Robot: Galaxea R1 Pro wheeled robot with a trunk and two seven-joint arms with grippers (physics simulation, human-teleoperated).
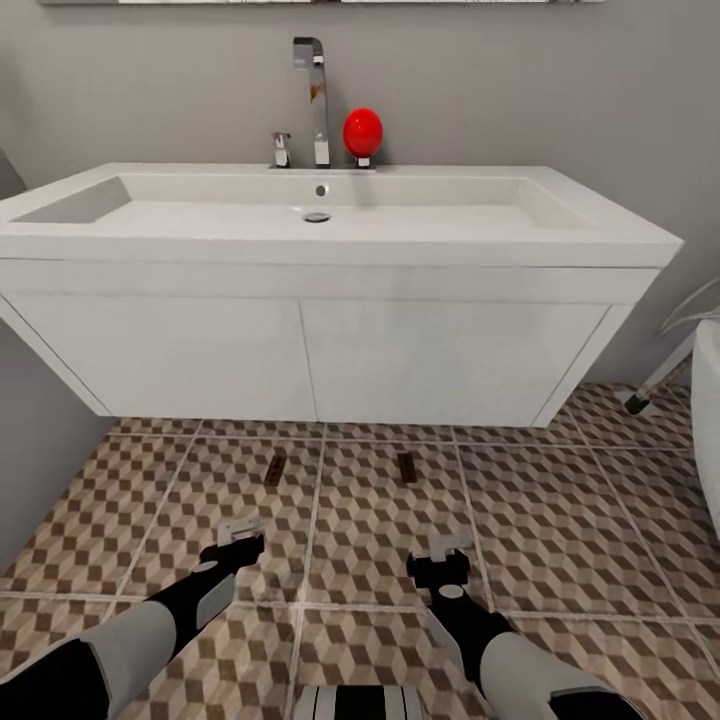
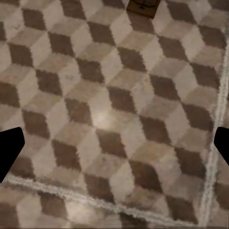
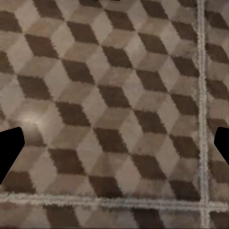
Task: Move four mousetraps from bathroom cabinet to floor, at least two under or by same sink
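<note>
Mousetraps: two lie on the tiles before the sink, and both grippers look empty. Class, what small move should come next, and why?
Probably lift both arms clear and turn back toward the cabinet: two mousetraps lie by the sink, and the left gripper and right gripper are open and empty.

Both arms reach forward and down, left pincer [image 1: 240, 537] and right pincer [image 1: 445, 557] spread, empty.

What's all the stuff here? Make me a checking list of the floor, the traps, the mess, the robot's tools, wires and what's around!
Surface: bathroom floor, cube-pattern tiles, pale grout.
Job's things: two mousetraps lie flat near the sink's front edge, left mousetrap, right mousetrap, apart.
Clutter: red egg-shaped object on the sink beside the faucet.
Tools: left tool and right tool open, empty, above the tiles.
Cables: nothing seen.
Surroundings: grey wall.
</note>
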